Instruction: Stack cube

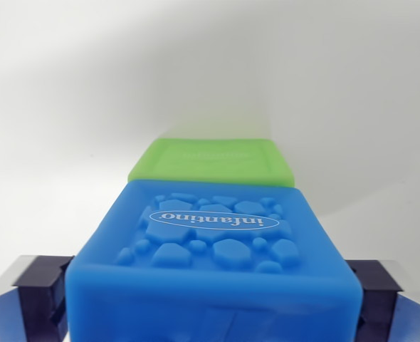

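Your blue cube (213, 263) fills the lower middle of the wrist view, its top face toward you with raised pebble shapes and an oval "infantino" label that reads upside down. Its near top edge runs across the frame low down, and its front face drops out of view at the bottom. The claw (211, 292) is clenched on it: one dark finger (43, 288) presses the cube's side at the wrist view's left, the other shows at the right, each flush against a side wall.

Just beyond the blue cube's far edge lies the green cube (211, 161), its top face also embossed. The blue cube's far edge overlaps the green cube's near edge in this view; you cannot tell from here whether they touch or how high one sits above the other.

Around both cubes the white counter (60, 135) lies bare to left, right and beyond, with only soft shadow past the green cube.
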Action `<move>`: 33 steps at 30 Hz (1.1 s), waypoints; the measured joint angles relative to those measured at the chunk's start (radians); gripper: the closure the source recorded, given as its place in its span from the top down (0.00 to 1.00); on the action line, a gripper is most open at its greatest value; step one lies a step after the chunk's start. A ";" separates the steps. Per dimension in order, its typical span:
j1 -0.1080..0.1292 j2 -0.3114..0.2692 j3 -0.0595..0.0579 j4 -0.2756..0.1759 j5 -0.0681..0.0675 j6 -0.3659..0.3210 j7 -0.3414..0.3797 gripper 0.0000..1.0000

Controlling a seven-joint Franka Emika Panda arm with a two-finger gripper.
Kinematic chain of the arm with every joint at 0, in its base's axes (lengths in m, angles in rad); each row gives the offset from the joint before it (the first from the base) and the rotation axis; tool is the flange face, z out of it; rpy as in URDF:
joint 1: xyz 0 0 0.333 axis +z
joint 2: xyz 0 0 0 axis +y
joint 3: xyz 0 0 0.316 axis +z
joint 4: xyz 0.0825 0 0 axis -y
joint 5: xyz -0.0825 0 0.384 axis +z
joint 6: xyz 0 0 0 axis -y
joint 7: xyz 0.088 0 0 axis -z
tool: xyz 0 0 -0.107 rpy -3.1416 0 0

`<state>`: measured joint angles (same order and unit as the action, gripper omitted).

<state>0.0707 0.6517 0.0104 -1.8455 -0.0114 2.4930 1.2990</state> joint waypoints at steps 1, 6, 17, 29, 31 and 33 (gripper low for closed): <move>0.000 0.000 0.000 0.000 0.000 0.000 0.000 1.00; 0.000 0.000 0.000 0.000 0.000 0.000 0.000 1.00; 0.000 0.000 0.000 0.000 0.000 0.000 0.000 1.00; 0.000 -0.020 0.000 -0.002 0.000 -0.015 0.000 1.00; 0.000 -0.029 0.000 -0.004 0.000 -0.022 0.000 1.00; 0.000 -0.038 0.000 -0.005 0.000 -0.029 0.000 1.00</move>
<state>0.0707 0.6136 0.0104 -1.8501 -0.0114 2.4644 1.2990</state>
